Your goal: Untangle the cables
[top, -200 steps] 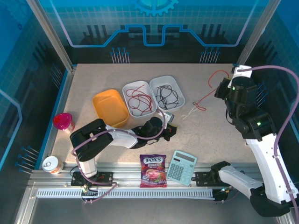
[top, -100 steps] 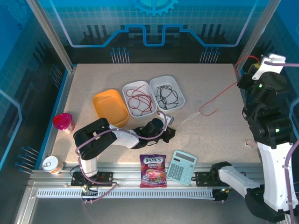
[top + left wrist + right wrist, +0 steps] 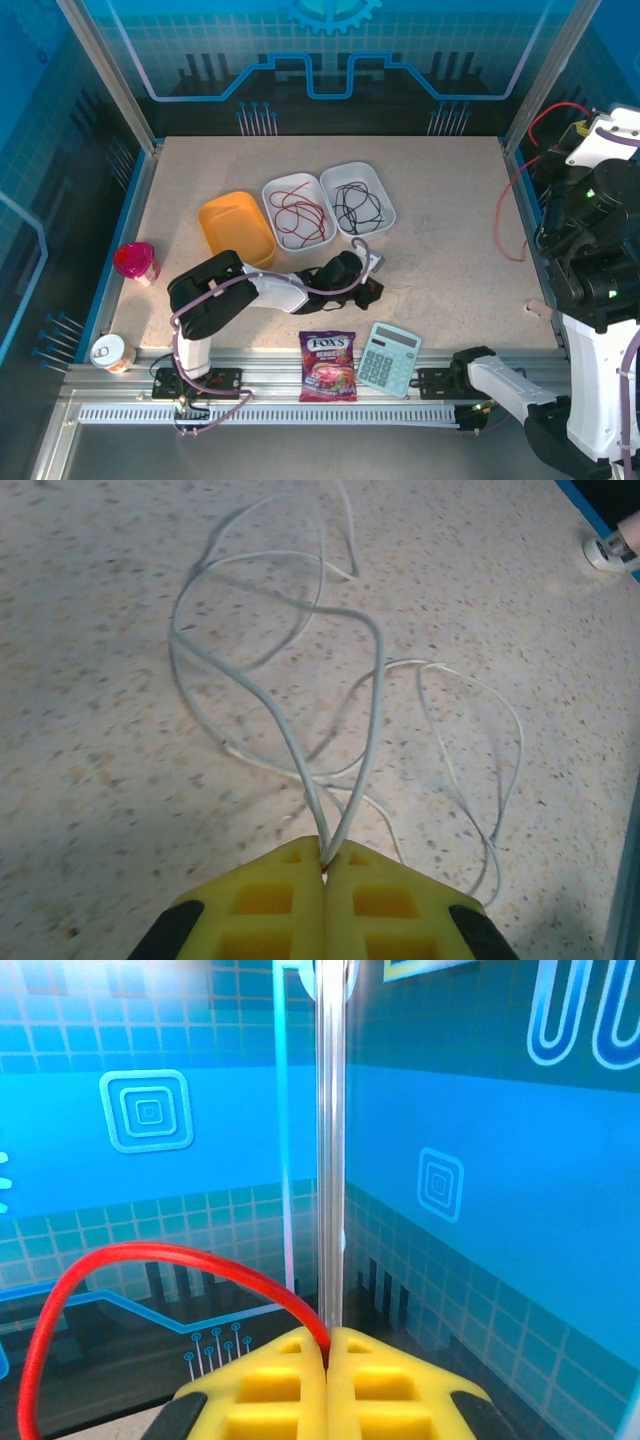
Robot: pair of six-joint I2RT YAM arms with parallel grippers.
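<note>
My left gripper (image 3: 325,865) is low over the table, shut on a pale whitish cable (image 3: 250,685). That cable spreads out ahead of it in loose loops on the speckled surface. In the top view the left gripper (image 3: 368,288) lies near the table's front middle. My right gripper (image 3: 592,128) is raised high at the far right edge, shut on a red cable (image 3: 503,205) that hangs down in a long loop. In the right wrist view the red cable (image 3: 150,1255) arcs to the left out of the shut right gripper (image 3: 327,1345).
Two white trays stand at the back middle: one (image 3: 272,188) holds red cables (image 3: 298,212), the other (image 3: 380,180) holds black cables (image 3: 357,207). An orange bowl (image 3: 236,230) sits to their left. A candy bag (image 3: 328,366) and a calculator (image 3: 389,358) lie at the front edge. A pink cup (image 3: 134,260) is at the left.
My right gripper has risen and swung right with the red cable, pulling it off the table and away from the whitish one. The left gripper has moved down closer to the table.
</note>
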